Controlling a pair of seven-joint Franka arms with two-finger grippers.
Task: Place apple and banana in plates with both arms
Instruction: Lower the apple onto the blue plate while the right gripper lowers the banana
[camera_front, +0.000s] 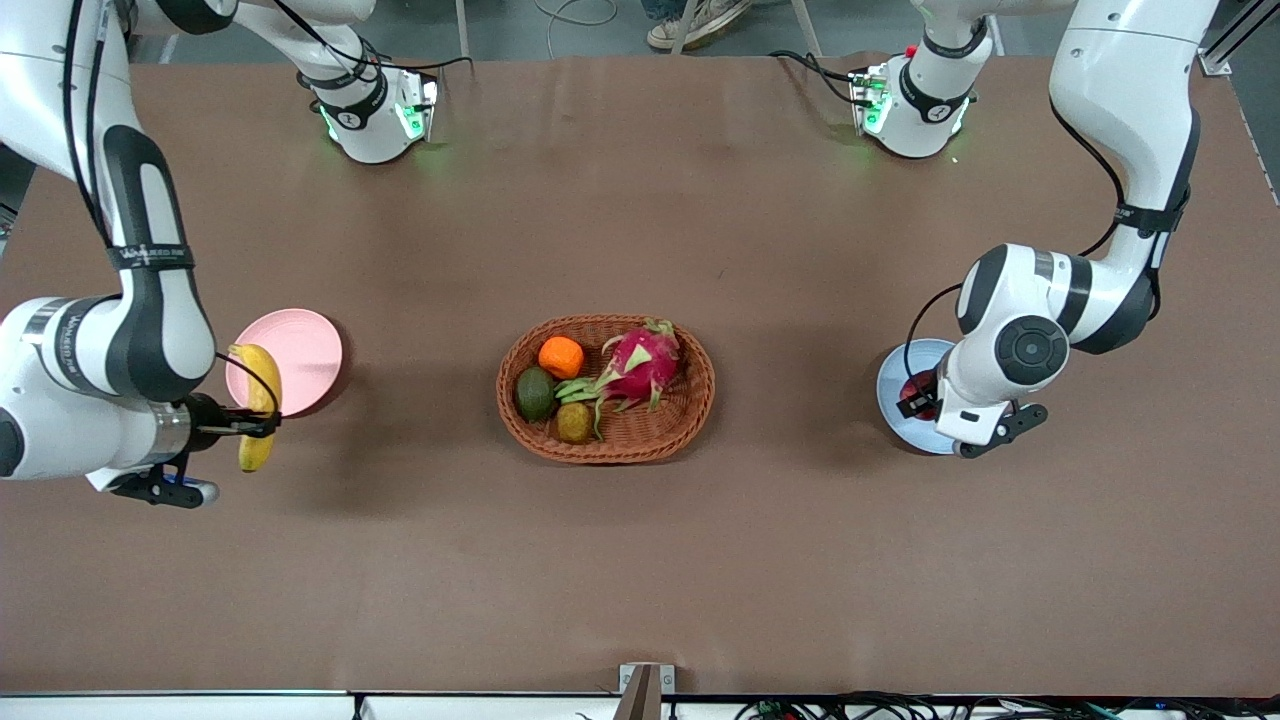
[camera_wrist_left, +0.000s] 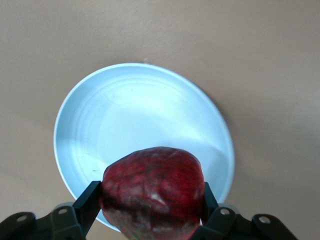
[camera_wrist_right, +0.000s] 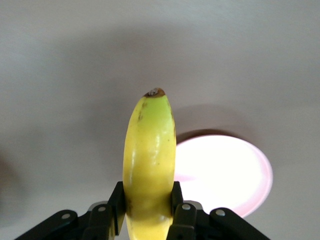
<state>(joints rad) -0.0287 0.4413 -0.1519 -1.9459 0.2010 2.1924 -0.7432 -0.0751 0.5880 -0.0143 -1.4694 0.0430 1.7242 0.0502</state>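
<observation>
The right gripper (camera_front: 262, 422) hangs over the nearer edge of the pink plate (camera_front: 300, 352) at the right arm's end of the table, its fingers (camera_wrist_right: 116, 202) clamped on the sides of the banana (camera_front: 258, 404); the fruit is held off the table, partly over the plate and partly past its nearer rim. The wicker basket (camera_front: 606, 402) sits in the middle of the table holding an avocado (camera_front: 536, 393), a brownish fruit (camera_front: 574, 422), an orange (camera_front: 561, 357) and a dragon fruit (camera_front: 640, 364). At the left arm's end, the left gripper (camera_front: 918, 394) is over the blue plate (camera_front: 893, 385), fingers (camera_wrist_left: 88, 204) pressed on either side of the apple (camera_wrist_left: 152, 195), which hangs above the plate.
</observation>
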